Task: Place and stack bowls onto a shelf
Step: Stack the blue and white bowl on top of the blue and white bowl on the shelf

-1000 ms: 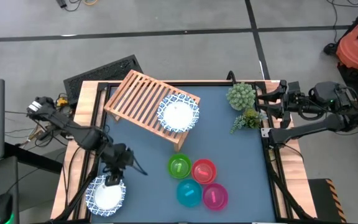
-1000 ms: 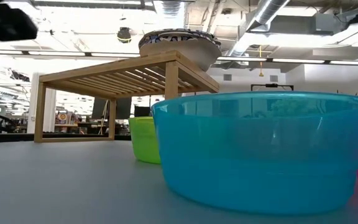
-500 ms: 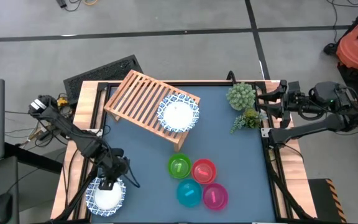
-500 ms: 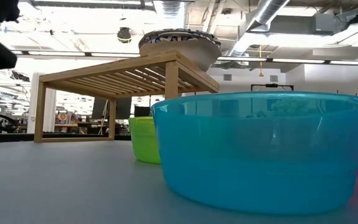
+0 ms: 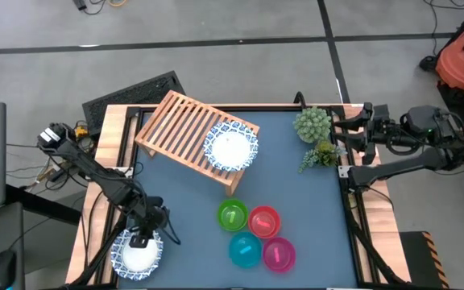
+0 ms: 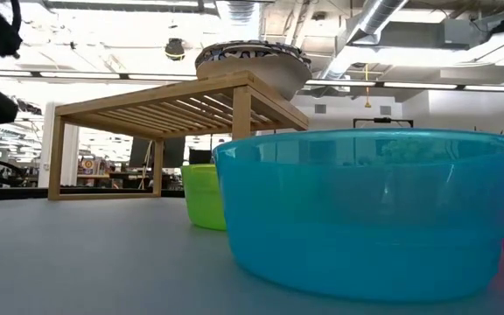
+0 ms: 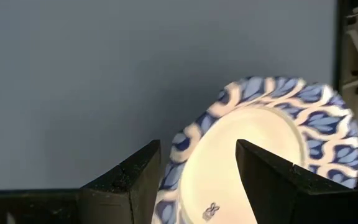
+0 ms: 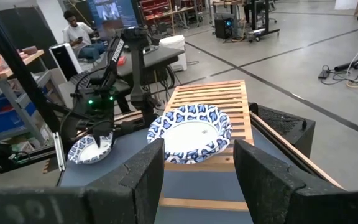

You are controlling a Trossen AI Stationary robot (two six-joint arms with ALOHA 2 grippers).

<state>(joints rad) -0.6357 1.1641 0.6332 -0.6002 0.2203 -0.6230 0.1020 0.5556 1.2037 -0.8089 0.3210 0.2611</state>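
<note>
A white bowl with a blue patterned rim (image 5: pixel 134 253) sits at the table's near left corner. My left gripper (image 5: pixel 141 238) hangs over it, pointing down and open. In the left wrist view the open gripper (image 7: pixel 197 147) straddles the bowl (image 7: pixel 272 130), one finger inside it and one outside. Another blue-rimmed bowl (image 5: pixel 231 146) rests on the slatted top of the wooden shelf (image 5: pixel 180 129), near its right end. The green (image 5: pixel 233 215), red (image 5: pixel 264 221), teal (image 5: pixel 245 250) and magenta (image 5: pixel 279 254) bowls stand together on the table. My right gripper (image 8: pixel 197 149) waits open at the far right edge. My left gripper comes from above with its open fingers either side of the corner bowl's rim (image 7: pixel 184 142), one finger (image 7: pixel 263 174) over the inside and one outside. I cannot tell whether either finger touches the rim. The bowl sits flat on the table.
A green bushy plant (image 5: pixel 313 126) stands at the far right corner beside the right arm. The shelf (image 6: pixel 160 109) stands on legs, with open space under it. Bare dark table (image 5: pixel 296 185) lies between the shelf, the small bowls and the right edge.
My left gripper has moved toward the table's near edge and down, from beside the corner bowl to right over it, then held nearly still. The bowls, the shelf and the right arm have not moved.
</note>
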